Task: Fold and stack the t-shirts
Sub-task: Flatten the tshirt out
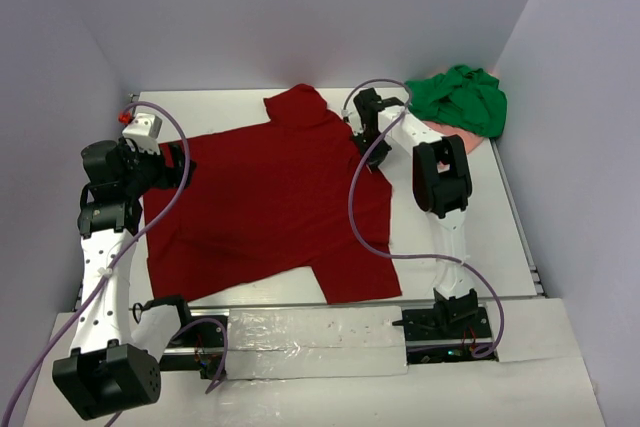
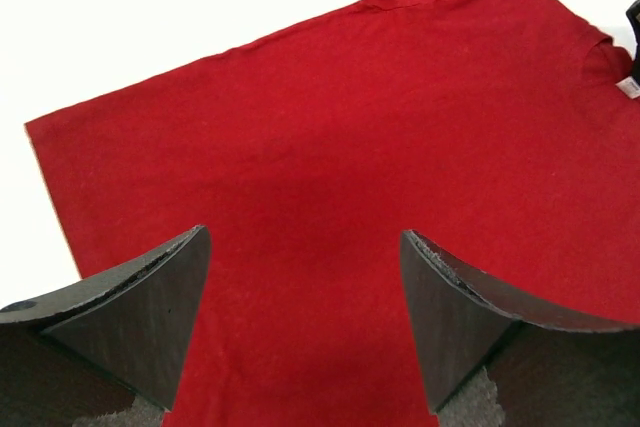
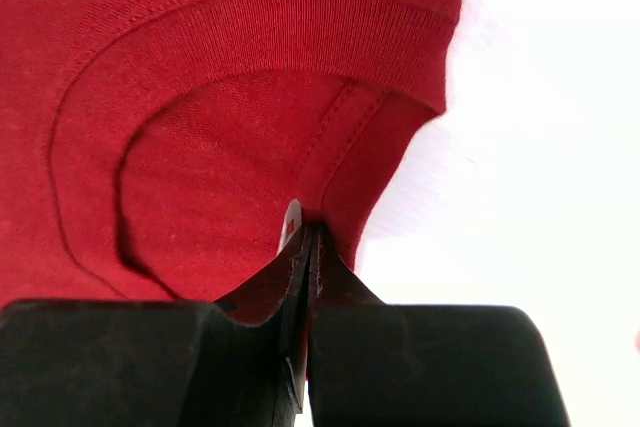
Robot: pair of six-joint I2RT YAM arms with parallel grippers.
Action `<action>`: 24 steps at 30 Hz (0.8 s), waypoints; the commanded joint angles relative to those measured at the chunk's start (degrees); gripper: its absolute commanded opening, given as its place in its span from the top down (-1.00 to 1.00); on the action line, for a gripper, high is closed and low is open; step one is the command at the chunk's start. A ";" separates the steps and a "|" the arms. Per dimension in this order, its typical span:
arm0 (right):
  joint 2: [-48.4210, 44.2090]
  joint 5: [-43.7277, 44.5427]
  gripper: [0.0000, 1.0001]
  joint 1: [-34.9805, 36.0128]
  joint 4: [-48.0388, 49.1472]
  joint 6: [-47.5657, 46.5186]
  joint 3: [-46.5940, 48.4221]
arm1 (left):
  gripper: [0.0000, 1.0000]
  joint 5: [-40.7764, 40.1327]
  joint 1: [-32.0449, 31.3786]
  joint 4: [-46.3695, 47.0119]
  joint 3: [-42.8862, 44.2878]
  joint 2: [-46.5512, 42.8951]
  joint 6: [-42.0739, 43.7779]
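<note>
At its collar (image 3: 300, 32), right gripper (image 3: 308, 239) pinches the dark red t-shirt (image 1: 270, 197) — left gripper (image 2: 305, 235) spread open.

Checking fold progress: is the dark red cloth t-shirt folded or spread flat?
Spread flat: the dark red cloth t-shirt lies opened out in full outline, no fold visible.

Bright, even overhead light blows the table (image 2: 150, 27) white; shadows soft, close wrist views blurred.

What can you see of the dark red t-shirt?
The dark red t-shirt is soft knit cloth, short-sleeved, with a ribbed collar. It lies spread flat on the white table, collar toward the robot's right. The right claw is shut on its neckline; the left claw hangs open over the hem end.
</note>
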 commanded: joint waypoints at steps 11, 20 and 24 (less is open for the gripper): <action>-6.92 19.49 1.00 -5.03 2.74 -3.21 -9.23 | -0.70 1.34 0.07 1.53 1.77 -0.87 0.27; -9.47 19.14 1.00 -10.31 5.55 -4.35 -15.30 | -0.70 3.27 -0.02 1.26 0.55 0.09 0.71; -9.82 14.58 1.00 -9.70 5.64 -3.47 -14.34 | -0.70 4.58 0.07 1.61 -0.42 2.72 1.50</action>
